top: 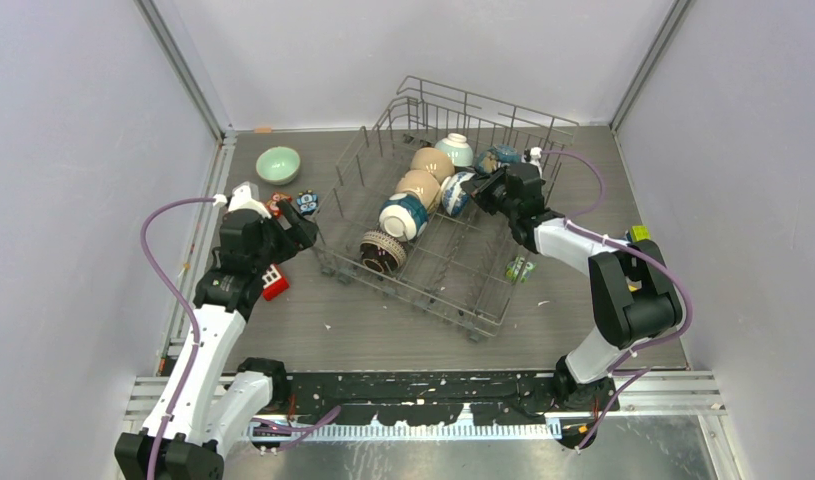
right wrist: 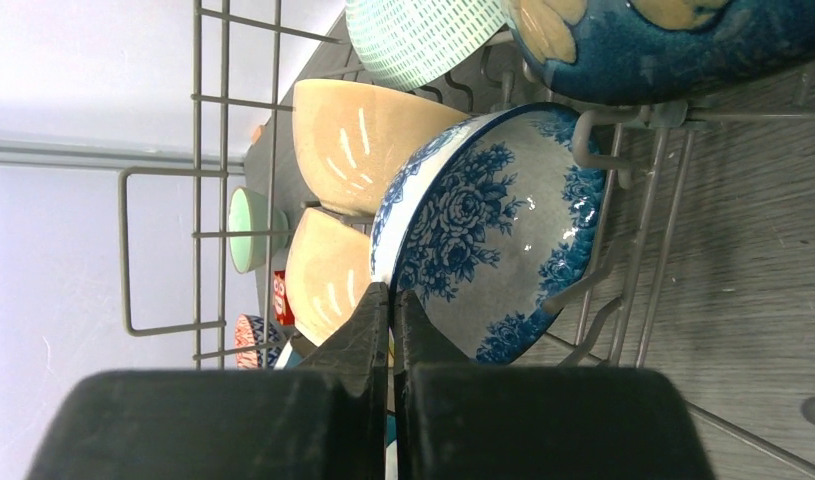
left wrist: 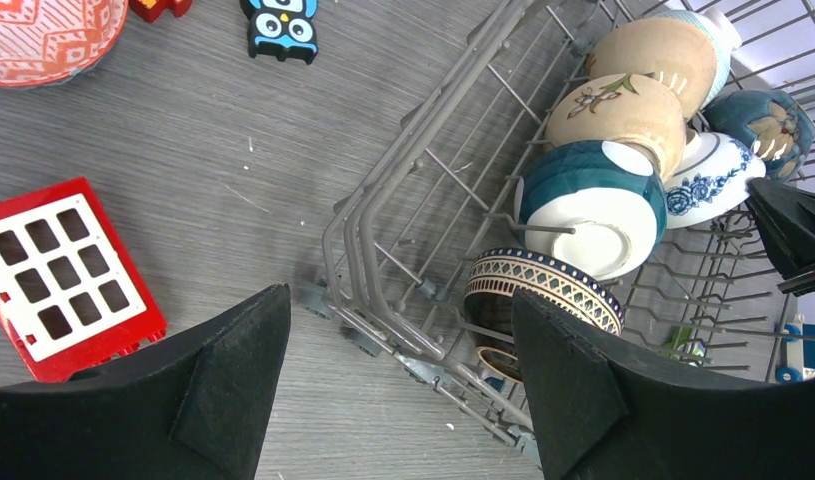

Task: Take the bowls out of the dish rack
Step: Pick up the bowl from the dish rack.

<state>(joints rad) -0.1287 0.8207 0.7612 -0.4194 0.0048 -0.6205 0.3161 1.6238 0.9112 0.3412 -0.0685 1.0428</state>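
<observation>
Right jaws pinch blue-floral bowl [right wrist: 493, 230] rim — bowl on edge, mouth rightward.

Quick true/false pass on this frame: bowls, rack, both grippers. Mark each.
1. The mint green bowl sits on the table, outside the dish rack. True.
2. The left gripper is shut on a bowl. False: it is open and holds nothing.
3. The right gripper is shut on the blue floral bowl at its rim. True.
4. The dish rack is empty. False: several bowls are in it.
5. The red block lies inside the rack. False: it is on the table beside it.
</observation>
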